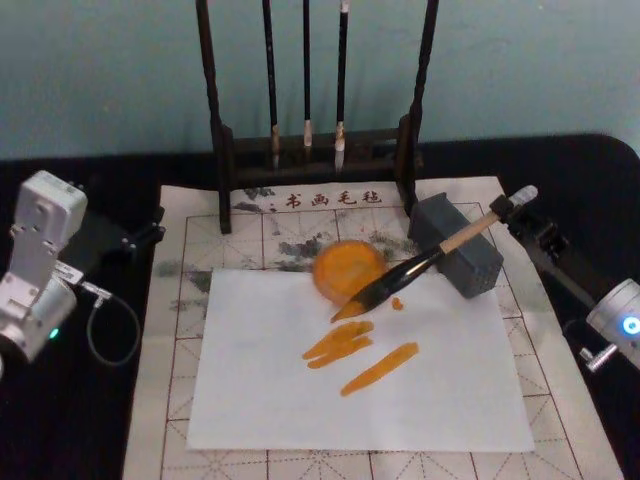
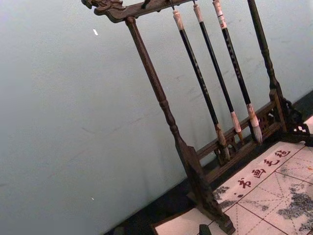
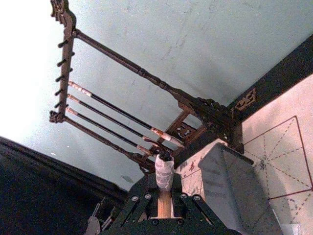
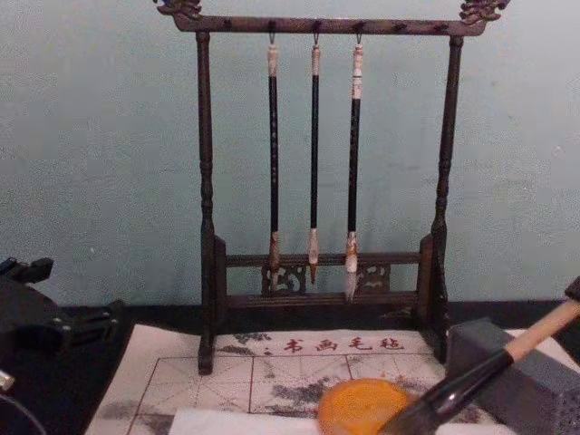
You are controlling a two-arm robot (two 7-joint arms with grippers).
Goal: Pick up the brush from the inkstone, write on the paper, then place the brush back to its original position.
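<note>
We see a black table (image 1: 70, 430) set against a pale blue-green wall. Spread across its middle is a cream mat (image 1: 170, 340) ruled with red grid lines, smudged grey, with a row of red characters near its far edge. A dark wooden brush rack (image 1: 215, 120) stands at that far edge, its near feet on the mat.

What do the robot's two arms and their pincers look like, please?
Left arm: boxy white housing, small green light, thin grey cable loop, black left pincer. Right arm: rounded silver-white segment with a blue light, black right pincer of slim linked bars with screws.
</note>
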